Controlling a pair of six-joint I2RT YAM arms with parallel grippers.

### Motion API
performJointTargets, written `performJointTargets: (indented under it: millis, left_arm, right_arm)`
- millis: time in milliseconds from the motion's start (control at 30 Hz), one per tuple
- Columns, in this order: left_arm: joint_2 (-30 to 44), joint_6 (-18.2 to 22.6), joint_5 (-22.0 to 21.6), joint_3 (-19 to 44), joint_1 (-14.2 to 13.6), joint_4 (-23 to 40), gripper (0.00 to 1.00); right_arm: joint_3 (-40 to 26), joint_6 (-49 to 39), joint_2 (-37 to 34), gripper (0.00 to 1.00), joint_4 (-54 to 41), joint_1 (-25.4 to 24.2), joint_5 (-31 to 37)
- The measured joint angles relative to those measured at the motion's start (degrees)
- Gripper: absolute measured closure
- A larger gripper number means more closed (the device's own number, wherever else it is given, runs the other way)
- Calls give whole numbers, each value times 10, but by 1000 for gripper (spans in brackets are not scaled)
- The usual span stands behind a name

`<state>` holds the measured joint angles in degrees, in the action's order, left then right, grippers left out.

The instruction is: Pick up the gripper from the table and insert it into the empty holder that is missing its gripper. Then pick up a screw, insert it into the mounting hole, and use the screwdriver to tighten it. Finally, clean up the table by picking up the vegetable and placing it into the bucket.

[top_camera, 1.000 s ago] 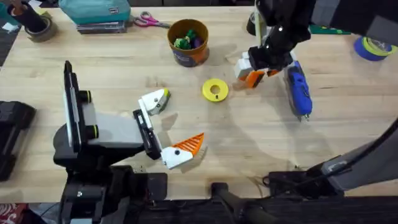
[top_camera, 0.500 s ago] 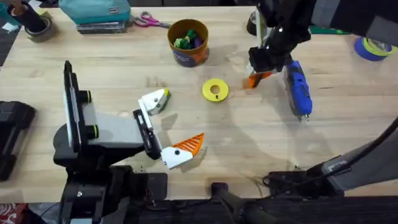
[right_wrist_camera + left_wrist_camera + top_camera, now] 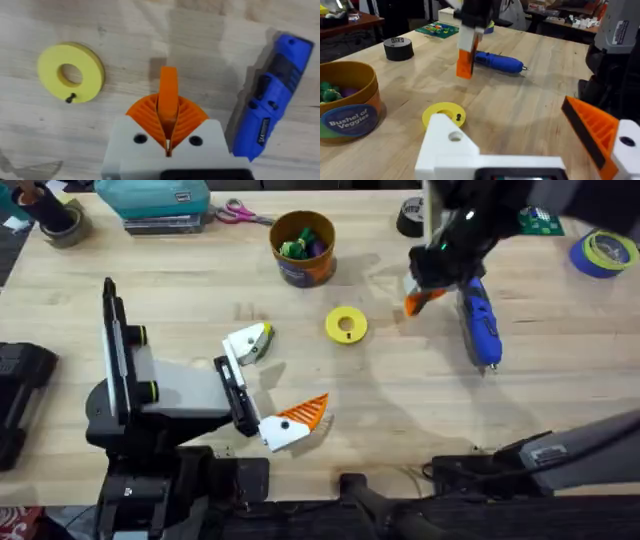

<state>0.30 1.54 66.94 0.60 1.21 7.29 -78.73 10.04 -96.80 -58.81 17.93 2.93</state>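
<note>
Now the right gripper (image 3: 425,292), in the upper right of the overhead view, is pinched shut on the small orange plastic wedge tip (image 3: 419,301). In the right wrist view the tip (image 3: 168,102) sticks out between the two ribbed orange pads (image 3: 140,117), above the light wood table (image 3: 400,390). It looks small, light and hard, so it should not bend, but its smooth sides could slip or twist. Holding it by the flat sides, as here, seems best.

The left gripper (image 3: 272,385), at the lower middle, is spread wide. One side has a bare white plastic holder (image 3: 451,145); the other has an orange tip (image 3: 592,127).

The blue screwdriver (image 3: 478,320) lies just beside the right gripper. The orange-brown bucket (image 3: 302,248) sits at the top middle.
</note>
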Motion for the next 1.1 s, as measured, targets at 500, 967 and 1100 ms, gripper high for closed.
performJointTargets:
  millis: [500, 967, 1100]
  left_arm:
    - [0, 0, 0, 0, 0, 0, 15]
    - [0, 0, 2, 0, 0, 0, 16]
    - [0, 0, 2, 0, 0, 0, 16]
  right_arm:
    - [-66, 9, 158, 992, 25, -1, -150]
    - [166, 116, 273, 993, 391, -23, -431]
    - [262, 187, 277, 993, 534, -42, -523]
